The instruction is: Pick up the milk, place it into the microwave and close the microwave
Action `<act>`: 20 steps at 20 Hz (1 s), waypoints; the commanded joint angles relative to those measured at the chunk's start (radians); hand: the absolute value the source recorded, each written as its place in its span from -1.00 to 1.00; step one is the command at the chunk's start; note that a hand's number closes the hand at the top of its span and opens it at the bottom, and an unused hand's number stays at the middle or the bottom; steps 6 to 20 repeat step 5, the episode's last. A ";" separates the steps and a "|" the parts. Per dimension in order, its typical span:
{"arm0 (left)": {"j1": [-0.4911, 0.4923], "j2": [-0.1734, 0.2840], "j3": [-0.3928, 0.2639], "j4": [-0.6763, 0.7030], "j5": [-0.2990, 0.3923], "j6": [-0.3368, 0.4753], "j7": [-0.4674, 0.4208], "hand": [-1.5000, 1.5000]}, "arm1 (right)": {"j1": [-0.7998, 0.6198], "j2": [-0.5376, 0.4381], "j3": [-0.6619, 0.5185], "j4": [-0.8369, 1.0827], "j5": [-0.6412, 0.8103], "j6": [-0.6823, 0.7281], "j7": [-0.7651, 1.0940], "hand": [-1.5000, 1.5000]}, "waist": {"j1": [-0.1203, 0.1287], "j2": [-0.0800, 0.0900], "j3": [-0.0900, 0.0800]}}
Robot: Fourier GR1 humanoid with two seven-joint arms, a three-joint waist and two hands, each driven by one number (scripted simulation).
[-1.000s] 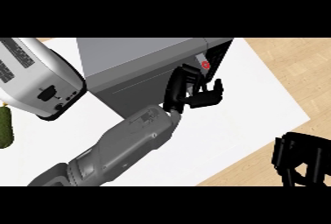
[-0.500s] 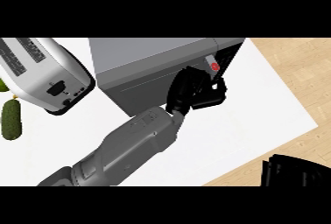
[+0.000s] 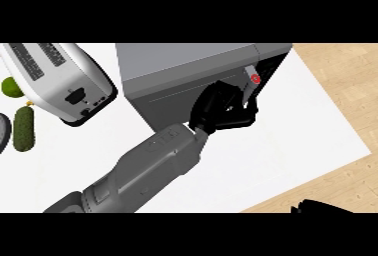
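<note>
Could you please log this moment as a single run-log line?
left hand: curled at microwave opening | right hand: bottom edge, state unclear | door: not closed

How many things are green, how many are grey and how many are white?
Green: 2, the lime and the cucumber
Grey: 1, the microwave
White: 1, the toaster
Total: 4

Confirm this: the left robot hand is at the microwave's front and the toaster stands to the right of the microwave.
Wrong on one point. In the head view the toaster stands to the left of the microwave, not the right. The left robot hand is at the microwave's front, as stated.
</note>
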State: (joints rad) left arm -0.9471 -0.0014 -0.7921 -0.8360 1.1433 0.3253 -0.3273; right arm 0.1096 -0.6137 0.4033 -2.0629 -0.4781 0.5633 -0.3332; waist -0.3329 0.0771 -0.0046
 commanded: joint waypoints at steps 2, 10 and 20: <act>0.078 0.038 0.074 0.146 0.059 -0.044 -0.023 1.00 | 0.044 0.025 0.039 -0.067 0.042 -0.049 0.018 1.00 | 0.034 0.011 -0.005; 0.069 0.038 0.070 0.163 0.069 -0.077 -0.035 1.00 | 0.065 0.047 0.063 -0.098 0.064 -0.075 0.022 1.00 | 0.039 0.011 -0.004; 0.069 0.038 0.070 0.163 0.069 -0.077 -0.035 1.00 | 0.065 0.047 0.063 -0.098 0.064 -0.075 0.022 1.00 | 0.039 0.011 -0.004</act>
